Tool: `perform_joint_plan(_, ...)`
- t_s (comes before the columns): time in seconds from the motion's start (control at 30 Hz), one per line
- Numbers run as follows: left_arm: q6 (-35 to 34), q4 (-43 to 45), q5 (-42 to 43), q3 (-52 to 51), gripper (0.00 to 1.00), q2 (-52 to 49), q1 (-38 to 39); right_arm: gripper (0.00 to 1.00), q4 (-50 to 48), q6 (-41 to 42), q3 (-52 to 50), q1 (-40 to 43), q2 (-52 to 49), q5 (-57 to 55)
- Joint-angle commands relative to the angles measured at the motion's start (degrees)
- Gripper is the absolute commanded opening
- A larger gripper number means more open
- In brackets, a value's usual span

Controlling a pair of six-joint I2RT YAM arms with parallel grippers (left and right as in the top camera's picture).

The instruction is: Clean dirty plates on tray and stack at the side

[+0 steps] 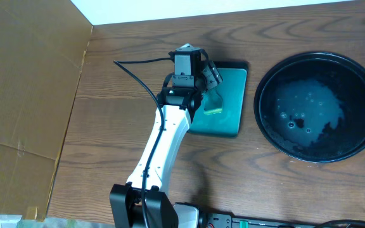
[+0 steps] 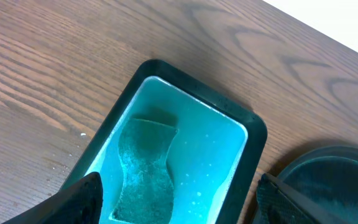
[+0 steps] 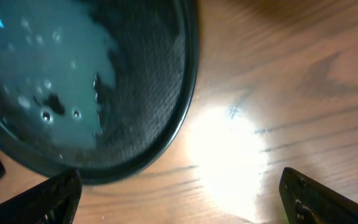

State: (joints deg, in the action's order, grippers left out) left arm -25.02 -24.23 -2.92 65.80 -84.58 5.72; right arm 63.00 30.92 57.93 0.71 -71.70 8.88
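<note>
Overhead view of a wooden table (image 1: 100,158). Left of the large round black tray (image 1: 258,107), the left gripper (image 2: 182,202) hovers over a small rectangular teal tray (image 1: 230,88). Its fingers are spread wide and hold nothing, and a green sponge (image 2: 145,165) lies directly beneath them. The teal tray sits just beside the black tray without touching, its long side facing it, and the sponge's long axis runs along that same length. If the sponge is wanted next, the fingers would best drop straight down and close across its narrower waist, clear of the teal tray's walls. The black tray lies flat, open side up, wet and smeared inside; being round, it has no long axis. No plates show on it or anywhere else, so their stack cannot be located. At the black tray's right edge, the right gripper (image 3: 182,199) hangs just outside the rim, fingers spread and empty.
</note>
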Motion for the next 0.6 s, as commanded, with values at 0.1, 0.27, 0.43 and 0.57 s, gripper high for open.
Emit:
perform_joint_plan(0.1,0.8,-0.2,-0.1,-0.3,0.8,-0.1,0.0,0.99,0.5,-2.3,-0.3,-1.1,0.8,-2.4)
perform_joint_plan(0.27,0.8,-0.2,-0.1,-0.3,0.8,-0.1,0.0,0.99,-0.9,-8.0,-0.3,-1.2,0.8,-3.0)
perform_joint_plan(0.43,0.8,-0.2,-0.1,-0.3,0.8,-0.1,0.0,0.99,-14.1,-22.9,-5.5,-2.7,2.2,2.4)
perform_joint_plan(0.57,0.8,-0.2,-0.1,-0.3,0.79,-0.1,0.0,0.99,-30.1,-28.9,-15.8,-2.6,9.3,8.9)
